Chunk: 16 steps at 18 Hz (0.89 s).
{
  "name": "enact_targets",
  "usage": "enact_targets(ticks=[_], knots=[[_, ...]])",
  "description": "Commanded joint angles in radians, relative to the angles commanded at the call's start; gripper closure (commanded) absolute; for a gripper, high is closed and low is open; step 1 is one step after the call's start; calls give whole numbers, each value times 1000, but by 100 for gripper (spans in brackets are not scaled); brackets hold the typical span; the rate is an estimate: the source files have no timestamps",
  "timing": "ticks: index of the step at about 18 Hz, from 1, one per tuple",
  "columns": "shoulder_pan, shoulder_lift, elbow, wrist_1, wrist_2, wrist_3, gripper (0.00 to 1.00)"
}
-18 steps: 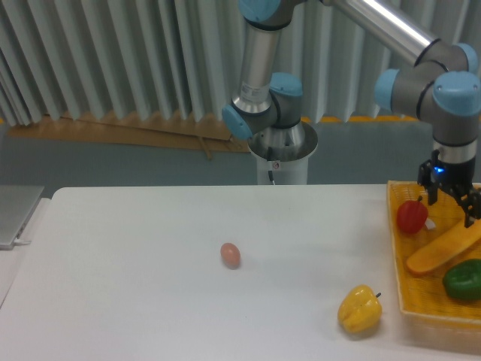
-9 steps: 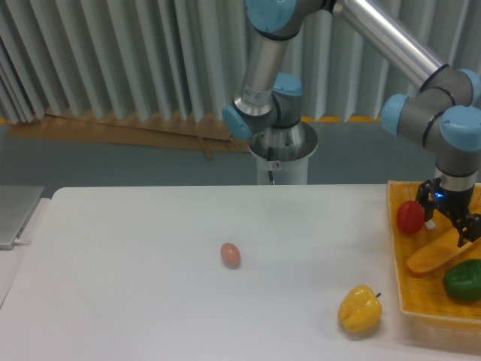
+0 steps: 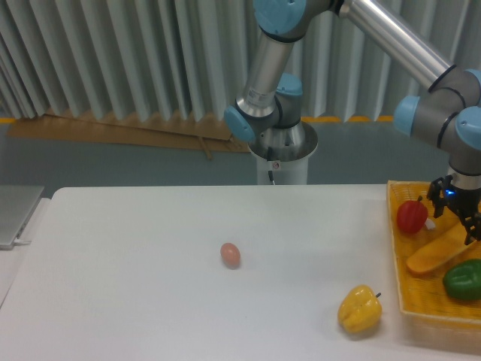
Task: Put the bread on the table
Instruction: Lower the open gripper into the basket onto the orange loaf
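Camera view: the claw [image 3: 456, 220] is seen spread open above the bread's [image 3: 440, 251] upper end, still over the yellow basket [image 3: 396, 259] on the table [image 3: 150, 301].

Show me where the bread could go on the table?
Bare table stretches left of the egg, and between the egg and the yellow pepper. It is crowded in the basket, where the bread lies between red pepper and green pepper.

Around the bread [image 3: 442, 250] in the basket [image 3: 397, 256], you have a red pepper [image 3: 411, 216] close on its left and a green pepper [image 3: 463, 279] against its lower side; table [image 3: 150, 286] left of basket lies open except egg [image 3: 231, 255] and yellow pepper [image 3: 359, 309].
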<state>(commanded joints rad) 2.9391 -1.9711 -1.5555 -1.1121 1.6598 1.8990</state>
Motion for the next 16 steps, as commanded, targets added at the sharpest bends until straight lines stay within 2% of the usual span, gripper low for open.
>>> enact_targets(ticks=[6,13,16], knots=[[2,-43,38,21,-2,15,0],[0,-77,35,69,-3,14,0],[-3,-81,29,72,-3,18,0]])
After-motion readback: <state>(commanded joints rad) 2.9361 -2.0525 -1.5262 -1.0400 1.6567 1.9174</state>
